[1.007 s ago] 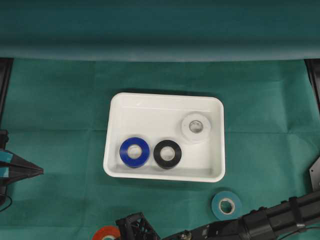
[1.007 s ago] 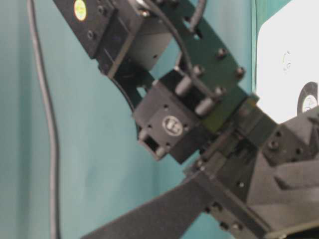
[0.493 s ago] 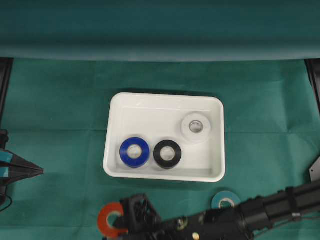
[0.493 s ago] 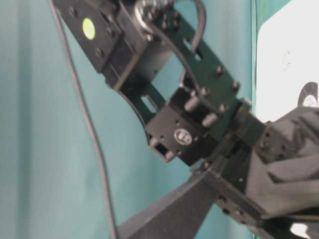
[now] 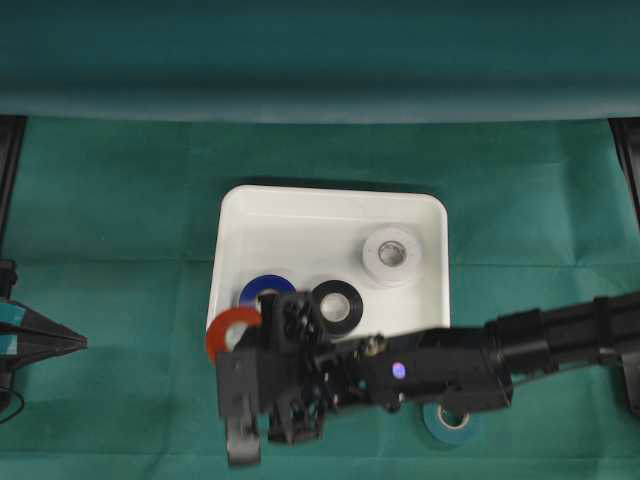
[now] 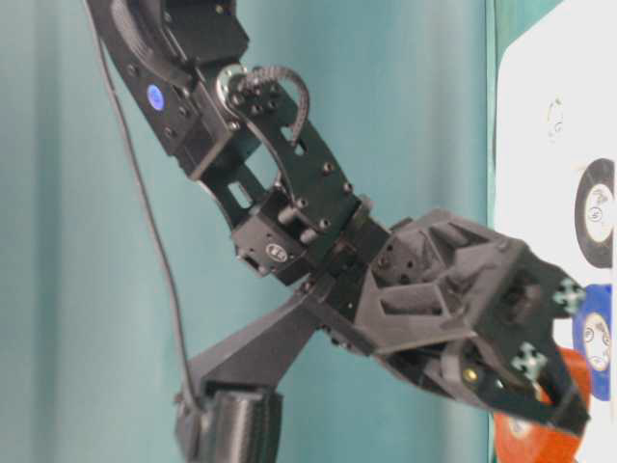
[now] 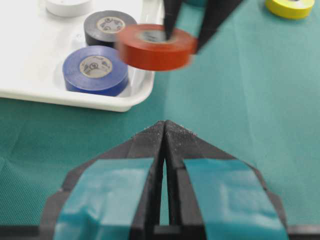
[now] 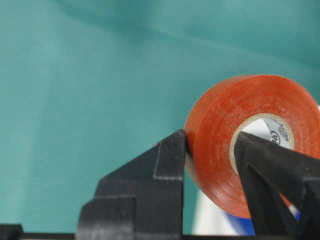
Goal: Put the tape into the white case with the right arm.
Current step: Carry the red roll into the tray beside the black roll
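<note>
Right gripper [image 8: 210, 142] was clamped on my red tape roll [image 8: 240, 135], one finger on the outside wall and the other poked into the core. Glossy orange-red roll, pale cardboard core with small print, lifted off the cloth and hanging right at the left edge of the white case [image 5: 330, 215], not in it. Blue [image 5: 262, 290], black [image 5: 336, 303] and white [image 5: 391, 256] rolls sat inside already. Left gripper [image 7: 165, 132] was pinched closed on nothing off to the side.

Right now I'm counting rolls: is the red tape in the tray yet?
Not yet. The red tape hangs in the right tool, above the tray's rim.
</note>
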Controlling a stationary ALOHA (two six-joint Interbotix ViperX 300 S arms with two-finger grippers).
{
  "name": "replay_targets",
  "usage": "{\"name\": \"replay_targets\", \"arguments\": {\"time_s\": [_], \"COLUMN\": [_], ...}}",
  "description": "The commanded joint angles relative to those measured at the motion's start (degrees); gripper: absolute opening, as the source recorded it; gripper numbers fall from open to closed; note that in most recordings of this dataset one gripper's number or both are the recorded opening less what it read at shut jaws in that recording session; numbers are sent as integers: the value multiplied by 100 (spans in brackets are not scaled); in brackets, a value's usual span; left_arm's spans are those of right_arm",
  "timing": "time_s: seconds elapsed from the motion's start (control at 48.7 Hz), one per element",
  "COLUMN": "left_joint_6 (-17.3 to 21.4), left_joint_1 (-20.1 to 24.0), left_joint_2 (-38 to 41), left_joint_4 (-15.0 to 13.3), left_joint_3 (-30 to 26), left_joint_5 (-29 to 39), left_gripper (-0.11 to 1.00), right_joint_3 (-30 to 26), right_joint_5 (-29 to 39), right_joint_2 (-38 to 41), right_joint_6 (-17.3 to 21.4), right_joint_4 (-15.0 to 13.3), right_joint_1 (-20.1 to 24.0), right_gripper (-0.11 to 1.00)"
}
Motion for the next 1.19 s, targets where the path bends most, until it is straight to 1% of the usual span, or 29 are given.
{"name": "replay_targets", "arguments": {"time_s": [0.0,0.185,0.37,0.596,0.986,1.171], "left_joint_6": [-9,-9,-9,-9,-9,-9], "left_joint_1": [18,18,18,18,18,18], "left_joint_2": [44,44,44,44,44,44], "left_joint_4": [-9,-9,-9,-9,-9,-9], "left_joint_3": [-62,-62,-62,-62,-62,-62], "left_joint_5": [-53,-53,-53,-44,-53,-53], "left_gripper": [0,0,0,0,0,0], "right_joint_3": [-9,105,272,914,2259,2725], "right_joint_5": [-62,-308,-308,-343,-360,-457], "right_joint_2": [-281,-290,-413,-861,-1819,-2145], "right_joint_6": [-9,-9,-9,0,35,35], "right_joint_4": [-26,-26,-26,-26,-26,-26], "right_joint_1": [-149,-272,-272,-325,-343,-343], "right_gripper": [3,3,3,3,3,3]}}
